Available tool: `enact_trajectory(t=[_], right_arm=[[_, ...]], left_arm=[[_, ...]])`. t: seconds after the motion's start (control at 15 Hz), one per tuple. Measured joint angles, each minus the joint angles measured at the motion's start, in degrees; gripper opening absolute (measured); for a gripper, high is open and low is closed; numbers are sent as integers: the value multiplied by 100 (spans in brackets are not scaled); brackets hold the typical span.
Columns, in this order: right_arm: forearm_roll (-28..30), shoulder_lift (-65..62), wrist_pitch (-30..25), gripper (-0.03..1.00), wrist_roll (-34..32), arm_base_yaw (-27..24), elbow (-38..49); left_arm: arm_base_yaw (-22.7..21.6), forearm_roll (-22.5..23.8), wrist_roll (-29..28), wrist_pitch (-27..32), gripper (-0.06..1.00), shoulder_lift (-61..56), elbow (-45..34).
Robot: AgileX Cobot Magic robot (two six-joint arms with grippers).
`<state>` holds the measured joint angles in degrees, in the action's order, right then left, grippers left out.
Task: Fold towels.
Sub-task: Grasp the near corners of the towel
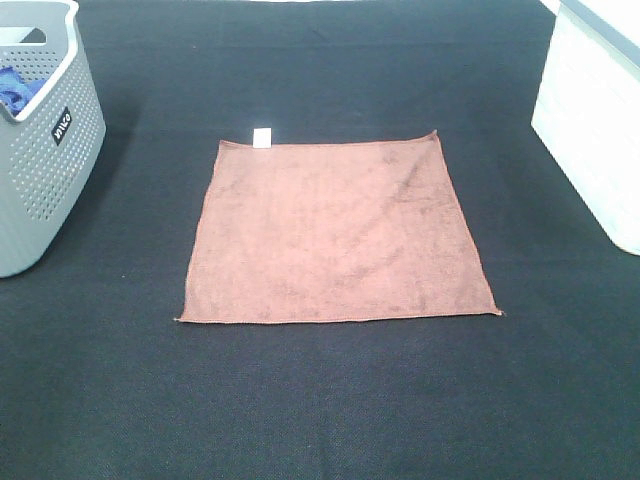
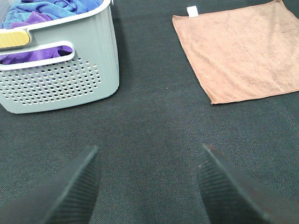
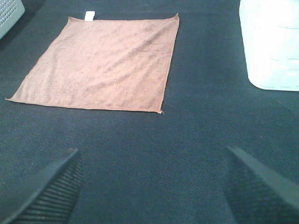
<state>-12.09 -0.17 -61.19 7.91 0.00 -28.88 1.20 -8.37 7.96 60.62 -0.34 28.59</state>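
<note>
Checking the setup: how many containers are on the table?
2: a grey perforated basket at the left edge and a white bin at the right edge. Others may sit out of view.

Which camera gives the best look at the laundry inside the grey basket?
The left wrist view: it looks into the basket and shows blue and purple cloths piled inside. The exterior high view catches only a scrap of blue at the frame edge. The right wrist view shows just a basket corner, no contents.
</note>
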Motion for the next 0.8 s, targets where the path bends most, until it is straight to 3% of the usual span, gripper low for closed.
enact_trajectory(t=[0.8], right_arm=[[0, 0, 0, 77, 0, 6, 0]], left_arm=[[0, 0, 0, 0, 59, 0, 0]])
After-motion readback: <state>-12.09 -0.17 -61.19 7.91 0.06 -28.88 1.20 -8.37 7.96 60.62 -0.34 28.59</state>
